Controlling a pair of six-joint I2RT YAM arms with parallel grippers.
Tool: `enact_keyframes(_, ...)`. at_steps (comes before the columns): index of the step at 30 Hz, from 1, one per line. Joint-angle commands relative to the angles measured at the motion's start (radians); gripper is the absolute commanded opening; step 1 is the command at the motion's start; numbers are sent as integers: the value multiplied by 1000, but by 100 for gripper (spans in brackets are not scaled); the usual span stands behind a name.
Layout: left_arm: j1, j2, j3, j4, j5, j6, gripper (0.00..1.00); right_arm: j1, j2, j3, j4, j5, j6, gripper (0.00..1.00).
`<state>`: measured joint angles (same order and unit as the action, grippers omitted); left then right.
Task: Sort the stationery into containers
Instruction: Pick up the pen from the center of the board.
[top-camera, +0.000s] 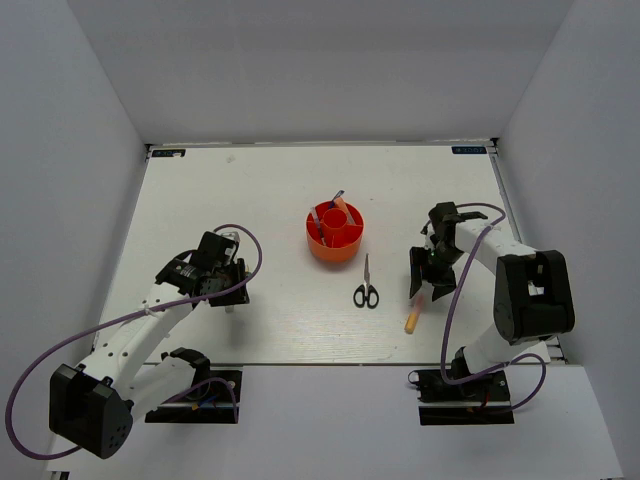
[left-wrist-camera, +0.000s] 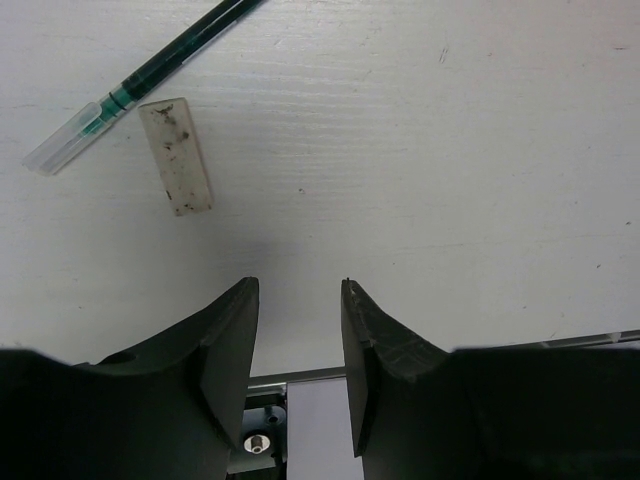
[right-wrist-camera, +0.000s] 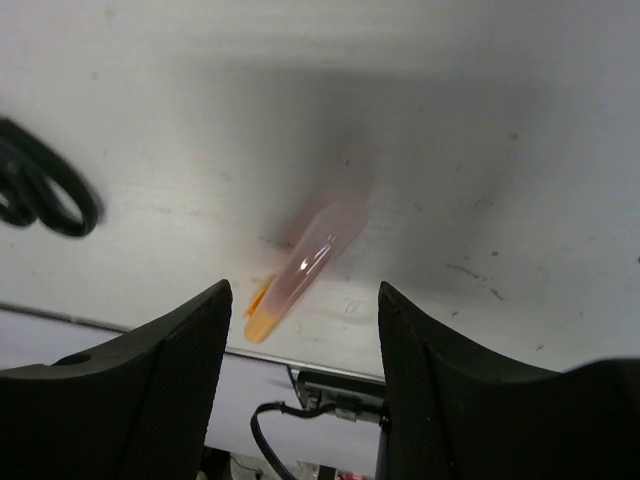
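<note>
Hovering open-jawed over the highlighter (top-camera: 411, 319) on the desk (top-camera: 250, 200) right of the tub (top-camera: 322, 251), the right pincer (top-camera: 430, 287) seemed poised for a grasp; the left pincer (left-wrist-camera: 300, 290), left of the tub, gaped empty.

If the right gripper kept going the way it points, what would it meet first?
Probably the orange-yellow highlighter lying on the table, framed between the open fingers of the right gripper in its wrist view; blur leaves the depth unclear.

White table (top-camera: 250, 190) faintly scuffed ahead of the left gripper (left-wrist-camera: 298, 287), plain grey walls (top-camera: 330, 70) beyond on three sides, soft even light
</note>
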<state>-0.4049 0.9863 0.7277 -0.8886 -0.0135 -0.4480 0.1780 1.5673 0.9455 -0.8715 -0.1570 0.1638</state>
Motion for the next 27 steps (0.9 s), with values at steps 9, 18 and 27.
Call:
enact_keyframes(9, 8, -26, -5, 11, 12, 15, 49, 6, 96, -31, 98, 71, 111, 55)
enact_keyframes(18, 9, -31, -4, 8, 12, 15, 48, 5, 97, -27, 63, 40, 117, 24)
enact_keyframes(27, 12, -28, -5, 13, 10, 15, 47, 2, 76, 42, 13, -30, 123, 0)
